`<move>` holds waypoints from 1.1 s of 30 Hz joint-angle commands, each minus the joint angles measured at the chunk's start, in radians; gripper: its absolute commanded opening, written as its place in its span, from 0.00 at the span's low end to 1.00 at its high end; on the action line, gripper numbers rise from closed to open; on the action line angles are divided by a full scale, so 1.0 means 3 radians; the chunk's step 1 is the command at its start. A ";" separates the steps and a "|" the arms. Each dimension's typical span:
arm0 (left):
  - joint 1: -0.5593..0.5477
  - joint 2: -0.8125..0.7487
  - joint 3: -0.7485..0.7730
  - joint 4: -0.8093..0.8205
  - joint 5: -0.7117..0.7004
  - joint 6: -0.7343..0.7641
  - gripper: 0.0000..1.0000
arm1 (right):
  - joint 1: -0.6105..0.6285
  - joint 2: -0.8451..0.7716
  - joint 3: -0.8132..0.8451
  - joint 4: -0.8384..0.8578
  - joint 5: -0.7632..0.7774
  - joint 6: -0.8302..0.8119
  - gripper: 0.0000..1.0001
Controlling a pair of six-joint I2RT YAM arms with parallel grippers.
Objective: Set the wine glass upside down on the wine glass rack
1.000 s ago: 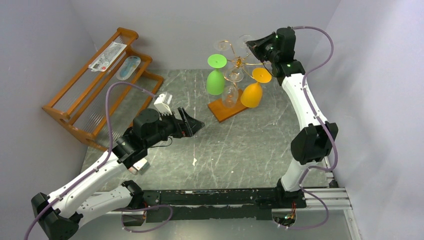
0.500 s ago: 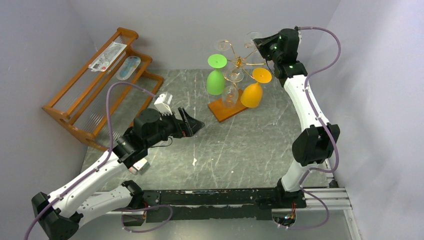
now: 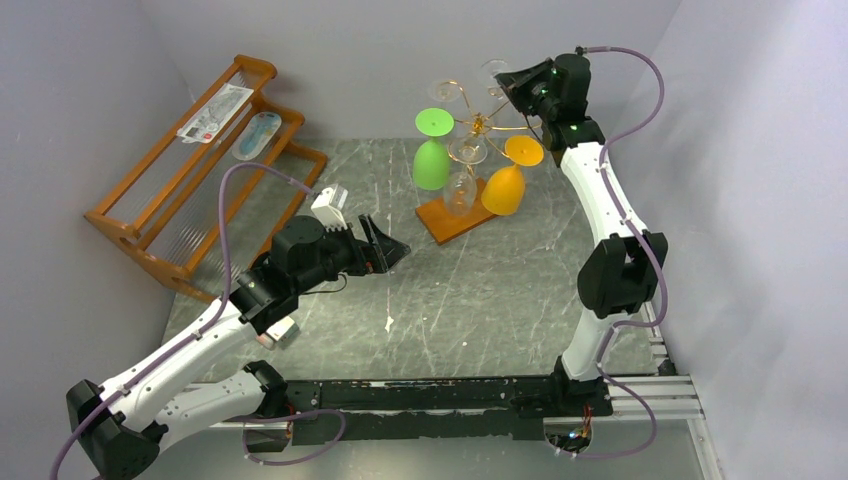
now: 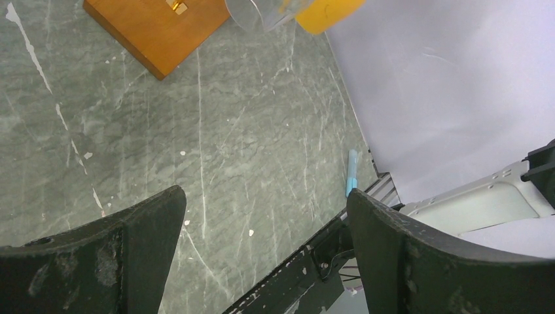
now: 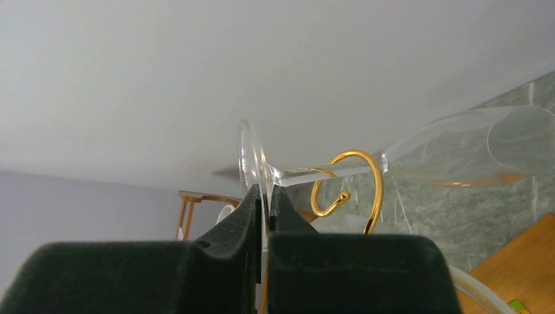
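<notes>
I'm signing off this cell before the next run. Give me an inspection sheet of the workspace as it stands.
Surface: grey marbled table top, a few pale specks.
Job's things: gold wine glass rack on its wooden base. The clear wine glass has its stem at a gold hook; whether it is seated I cannot tell.
Clutter: green glass and orange glass hang upside down on the rack; slatted wooden shelf with two packets; small blue item at the table's edge.
Grippers: left gripper open, empty; right gripper shut on the clear glass's foot.
Cables: purple cable looped along each arm.
Surroundings: plain grey walls; nothing else seen.
</notes>
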 commanded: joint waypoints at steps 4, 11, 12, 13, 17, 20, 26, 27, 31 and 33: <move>0.0020 0.0021 0.0046 -0.0012 -0.0040 0.0023 0.96 | -0.0011 0.0035 0.0100 0.0072 -0.0239 -0.0028 0.00; 0.0016 0.0009 0.0049 -0.0032 -0.0066 0.0033 0.96 | -0.0005 -0.0040 0.0095 -0.0034 -0.0256 -0.0017 0.04; 0.0018 0.0004 0.0051 -0.0031 -0.0062 0.0033 0.96 | -0.0002 -0.0042 0.0099 -0.0057 -0.0256 -0.0014 0.04; 0.0016 0.0006 0.0051 -0.0032 -0.0064 0.0031 0.96 | -0.0005 -0.0040 0.0106 -0.0090 -0.0256 -0.0016 0.05; 0.0018 0.0001 0.0041 -0.0029 -0.0053 0.0022 0.96 | 0.0001 -0.0017 0.0133 -0.0184 -0.0354 0.0019 0.04; 0.0018 0.0001 0.0037 -0.0025 -0.0021 0.0022 0.96 | 0.0015 -0.0035 0.0132 -0.0243 -0.0303 0.0053 0.03; 0.0017 -0.0008 0.0044 -0.0052 -0.0052 0.0018 0.95 | 0.0020 -0.0057 0.0087 -0.0367 -0.0176 0.0283 0.04; 0.0020 -0.0013 0.0046 -0.0057 -0.0058 0.0015 0.95 | 0.0020 -0.0054 0.0084 -0.0387 -0.0151 0.0330 0.05; 0.0017 -0.0035 0.0046 -0.0072 -0.0089 0.0013 0.95 | 0.0020 0.0023 0.0165 -0.0509 -0.0113 0.0435 0.07; 0.0017 -0.0046 0.0046 -0.0083 -0.0108 0.0014 0.95 | 0.0025 0.0050 0.0197 -0.0552 -0.0110 0.0470 0.07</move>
